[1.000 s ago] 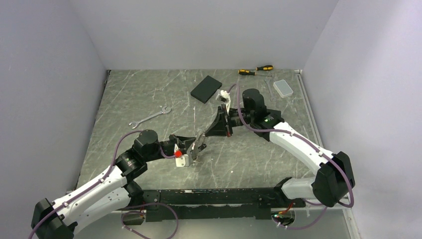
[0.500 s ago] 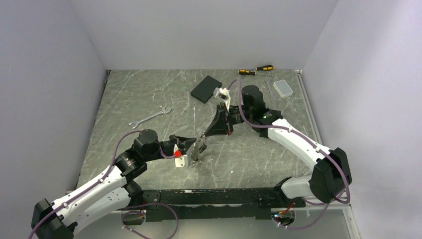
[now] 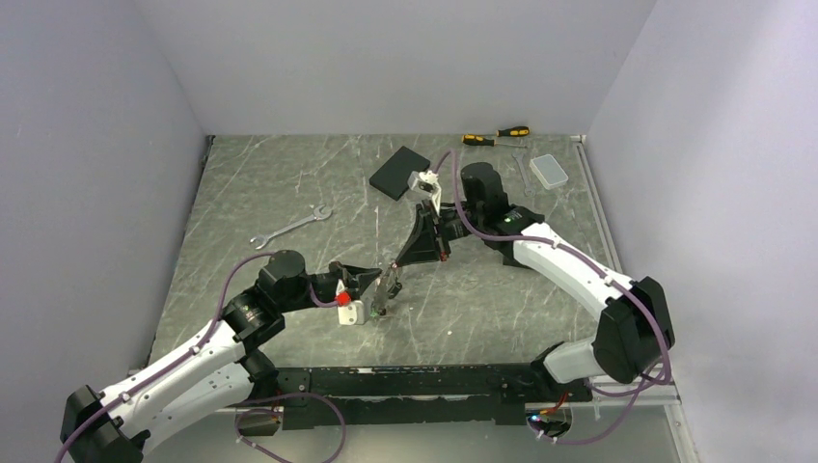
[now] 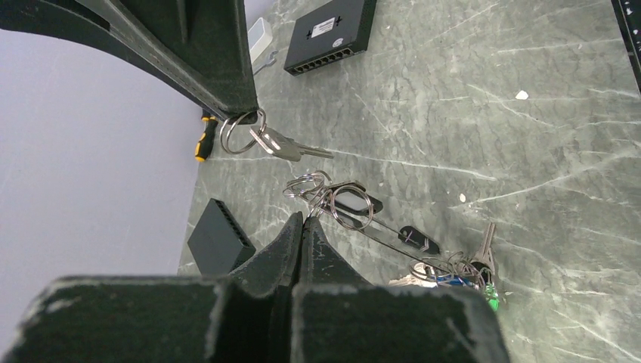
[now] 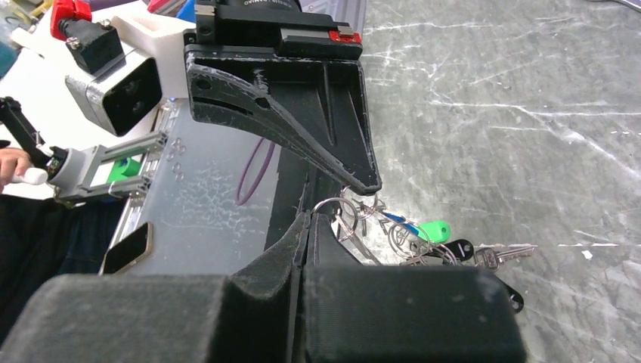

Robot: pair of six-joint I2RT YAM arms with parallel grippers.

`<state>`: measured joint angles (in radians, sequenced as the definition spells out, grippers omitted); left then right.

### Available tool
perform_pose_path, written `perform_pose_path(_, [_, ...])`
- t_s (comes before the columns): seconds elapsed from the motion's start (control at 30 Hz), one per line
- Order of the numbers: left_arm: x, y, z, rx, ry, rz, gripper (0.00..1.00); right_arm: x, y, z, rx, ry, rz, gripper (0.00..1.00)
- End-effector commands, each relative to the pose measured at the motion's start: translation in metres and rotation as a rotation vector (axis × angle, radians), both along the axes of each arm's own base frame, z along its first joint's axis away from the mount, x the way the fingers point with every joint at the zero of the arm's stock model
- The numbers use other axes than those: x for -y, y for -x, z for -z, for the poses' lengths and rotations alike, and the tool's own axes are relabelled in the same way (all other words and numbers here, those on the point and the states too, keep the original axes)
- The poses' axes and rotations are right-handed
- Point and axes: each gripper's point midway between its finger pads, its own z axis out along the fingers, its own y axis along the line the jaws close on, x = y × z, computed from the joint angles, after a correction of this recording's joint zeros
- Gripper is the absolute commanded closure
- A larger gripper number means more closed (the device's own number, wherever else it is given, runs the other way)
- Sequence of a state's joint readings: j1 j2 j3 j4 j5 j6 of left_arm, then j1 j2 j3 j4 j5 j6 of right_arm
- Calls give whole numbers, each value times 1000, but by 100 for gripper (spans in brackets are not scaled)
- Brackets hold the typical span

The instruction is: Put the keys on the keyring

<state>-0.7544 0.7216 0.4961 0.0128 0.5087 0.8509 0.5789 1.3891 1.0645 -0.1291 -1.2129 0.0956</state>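
My left gripper (image 3: 388, 286) is shut on one end of the keyring (image 4: 387, 232), a long thin wire loop that hangs down above the table. On its low end hang keys with a green tag (image 5: 435, 229), a black tag (image 4: 417, 239) and a blue one (image 4: 453, 280). My right gripper (image 3: 398, 262) is shut on a small split ring (image 4: 238, 132) from which a silver key (image 4: 291, 149) dangles. That ring hangs just above and beside the keyring's held end; the two gripper tips nearly meet at mid-table.
A silver wrench (image 3: 290, 227) lies at the left. A black box (image 3: 399, 172) sits behind the grippers. Two screwdrivers (image 3: 495, 136) and a clear plastic case (image 3: 551, 171) lie at the back right, near the wall.
The right arm has swung a little to the left, and its wrist has turned with the small ring still gripped. The left arm has barely moved.
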Motion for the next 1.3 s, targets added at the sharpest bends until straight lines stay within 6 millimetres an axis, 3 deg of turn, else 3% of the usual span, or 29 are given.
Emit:
perform_pose_path(0.0, [5,4,-36,53,75,34,100,-2,-1,-15,61,-40,-42,100])
perform_pose_path(1.27, [10,12,-34,35,71,83,100,-17,23,7,-15,35,-193,100])
